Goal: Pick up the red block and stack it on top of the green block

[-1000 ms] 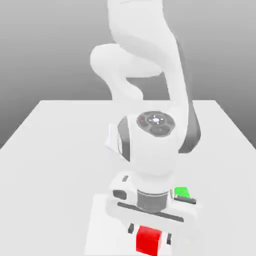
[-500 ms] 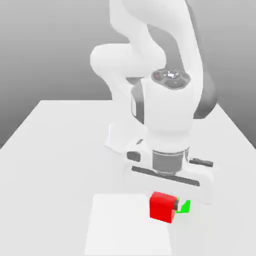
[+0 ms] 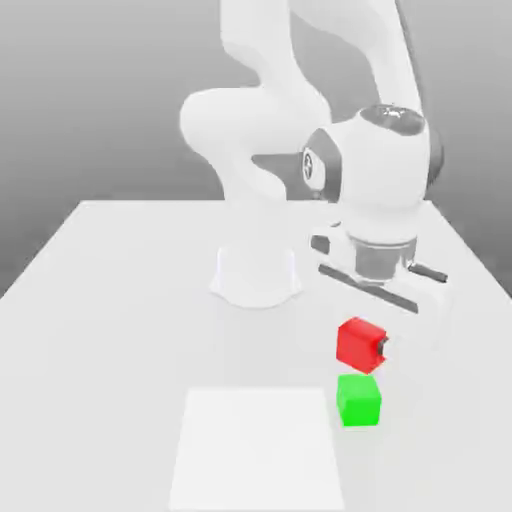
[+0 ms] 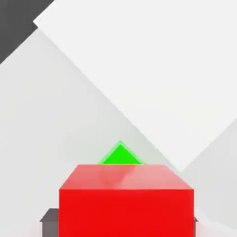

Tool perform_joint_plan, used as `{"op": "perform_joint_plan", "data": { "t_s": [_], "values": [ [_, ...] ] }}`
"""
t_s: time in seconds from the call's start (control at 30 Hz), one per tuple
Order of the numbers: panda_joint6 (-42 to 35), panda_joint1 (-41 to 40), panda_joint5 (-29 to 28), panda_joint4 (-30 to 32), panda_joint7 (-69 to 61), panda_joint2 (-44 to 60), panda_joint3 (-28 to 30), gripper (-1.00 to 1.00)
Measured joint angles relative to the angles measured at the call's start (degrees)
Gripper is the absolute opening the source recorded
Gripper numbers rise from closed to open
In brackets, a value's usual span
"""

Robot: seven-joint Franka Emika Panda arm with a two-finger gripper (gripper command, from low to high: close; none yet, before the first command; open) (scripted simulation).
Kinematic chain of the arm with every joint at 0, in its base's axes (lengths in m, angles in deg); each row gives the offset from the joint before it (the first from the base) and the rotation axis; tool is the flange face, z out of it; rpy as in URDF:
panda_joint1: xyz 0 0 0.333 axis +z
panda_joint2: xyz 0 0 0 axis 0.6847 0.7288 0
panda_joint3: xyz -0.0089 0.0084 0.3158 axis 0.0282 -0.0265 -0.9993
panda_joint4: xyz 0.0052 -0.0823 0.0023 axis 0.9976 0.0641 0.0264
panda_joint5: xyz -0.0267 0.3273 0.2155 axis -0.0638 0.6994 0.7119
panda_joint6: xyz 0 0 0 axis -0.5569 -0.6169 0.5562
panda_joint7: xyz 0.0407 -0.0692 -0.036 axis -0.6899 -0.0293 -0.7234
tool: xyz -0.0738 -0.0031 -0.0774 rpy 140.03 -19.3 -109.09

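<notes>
Red block [image 3: 360,344] — lifted. A second ago it sat low at the near edge of the scene with the hand pressed down over it; now it hangs in the air, clear of the table [image 3: 120,300], carried back and toward the exterior view's right. That puts the pick-up behind us and the carry nearly finished, as I judge it.

Green block [image 3: 359,400] — on the table, just off the right edge of the paler square patch [image 3: 258,445]. Earlier it was mostly hidden behind the hand; now it stands in full sight, directly under the red one with a small gap between them. The hand view shows a green corner [image 4: 120,156] peeking out beyond the red top face [image 4: 126,199], so the line-up looks close but perhaps not yet square.

Gripper [image 3: 366,345] — pinching the red block, a dark fingertip [image 3: 383,347] visible at its side.

Arm — hand raised and pointing down, wrist body tilted slightly, elbow folded high above the base [image 3: 256,275]. Remaining, by my reading: lower, set down, let go.
</notes>
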Motion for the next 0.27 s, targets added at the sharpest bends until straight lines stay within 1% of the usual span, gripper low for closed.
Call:
{"op": "perform_joint_plan", "data": {
  "t_s": [0.2, 0.23, 0.27],
  "values": [
    [7.0, -0.3, -7.6, 0.0, 5.3, 7.6, 1.4, -1.0],
    [7.6, -0.1, -8.3, 0.0, 5.8, 8.3, 1.7, 1.0],
    [7.6, -0.1, -8.3, 0.0, 5.8, 8.3, 1.7, 1.0]
  ]
}}
